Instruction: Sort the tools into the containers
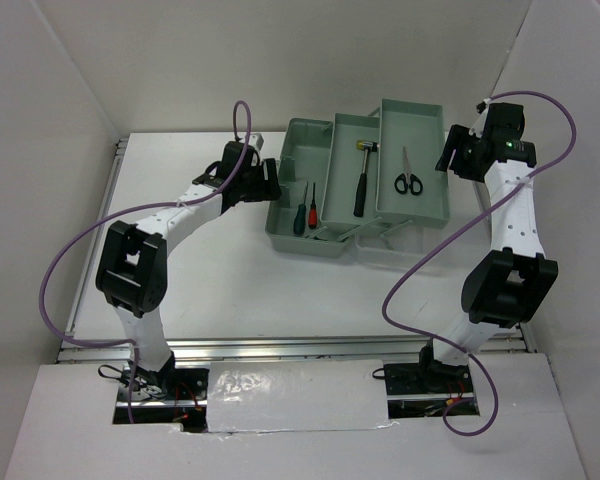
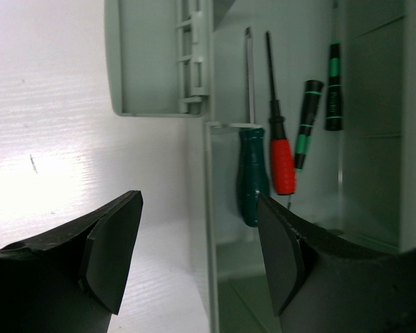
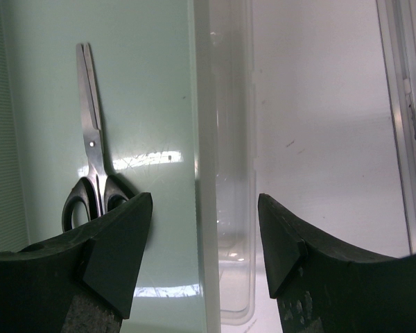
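Toolbox: sage-green toolbox (image 1: 305,243), opened out at the far middle of the table (image 1: 210,280); base compartment, middle tray and right tray (image 1: 415,125) lie side by side.
Hammer: black-handled hammer (image 1: 362,182) lies in the middle tray, head toward the far side.
Scissors: black-handled scissors (image 3: 90,159) lie flat in the right tray, blades shut and pointing away from the right wrist camera.
Screwdrivers: green-handled screwdriver (image 2: 252,173) and red-handled screwdriver (image 2: 282,163) lie side by side in the base compartment; black-handled screwdriver (image 2: 307,114) with green bands is just beside them, with another like it further along.
Left arm: left arm (image 1: 170,215) has its elbow raised near the base and its forearm reaching right to the outer wall of the base compartment.
Left gripper: left gripper (image 2: 197,260) is spread wide and holds nothing; the compartment wall shows between its fingers (image 2: 114,250); contact cannot be told.
Right arm: right arm (image 1: 510,210) has its elbow out to the right and its forearm extended far, wrist at the outer wall of the right tray.
Right gripper: right gripper (image 3: 204,253) is spread wide and holds nothing; the tray wall shows between its fingers (image 3: 121,243).
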`<move>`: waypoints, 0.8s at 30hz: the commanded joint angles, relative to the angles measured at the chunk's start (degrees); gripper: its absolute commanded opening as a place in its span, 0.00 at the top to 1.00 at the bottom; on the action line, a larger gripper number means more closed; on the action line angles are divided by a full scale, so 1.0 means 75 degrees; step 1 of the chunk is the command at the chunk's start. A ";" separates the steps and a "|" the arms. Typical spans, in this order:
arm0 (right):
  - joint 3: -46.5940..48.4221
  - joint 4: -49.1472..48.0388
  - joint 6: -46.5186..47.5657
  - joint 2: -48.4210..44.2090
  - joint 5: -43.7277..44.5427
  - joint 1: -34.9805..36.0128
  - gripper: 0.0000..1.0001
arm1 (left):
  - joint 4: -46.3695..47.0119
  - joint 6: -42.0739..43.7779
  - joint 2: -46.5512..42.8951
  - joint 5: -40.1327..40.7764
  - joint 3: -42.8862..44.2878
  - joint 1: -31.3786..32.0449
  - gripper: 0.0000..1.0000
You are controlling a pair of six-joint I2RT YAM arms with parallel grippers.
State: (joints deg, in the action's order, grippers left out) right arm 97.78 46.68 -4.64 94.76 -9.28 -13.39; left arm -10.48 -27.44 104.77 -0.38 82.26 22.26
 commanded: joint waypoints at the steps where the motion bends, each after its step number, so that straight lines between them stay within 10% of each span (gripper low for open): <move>1: 0.0369 -0.0364 0.0068 0.0115 -0.0064 0.0027 0.30 | -0.0079 -0.0103 0.0256 0.0461 0.0271 0.0055 0.20; 11: 0.0569 -0.0364 0.0068 0.0455 -0.0028 0.0027 0.34 | -0.0103 -0.0079 0.0316 0.0309 -0.0314 0.0090 0.47; 21: 0.0989 -0.0142 0.0233 0.0759 -0.0275 0.0237 0.95 | 0.0026 -0.0091 0.0257 0.0250 -0.0889 0.0254 0.59; 24: 0.1236 -0.0001 0.0256 0.0841 -0.0415 0.0401 1.00 | 0.0085 -0.0045 0.0234 0.0239 -0.0890 0.0348 0.60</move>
State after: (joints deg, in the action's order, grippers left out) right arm 103.20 47.35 -3.09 100.49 -10.11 -12.12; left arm -9.17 -28.71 107.39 0.82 76.38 24.56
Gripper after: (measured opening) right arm 0.019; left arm 0.401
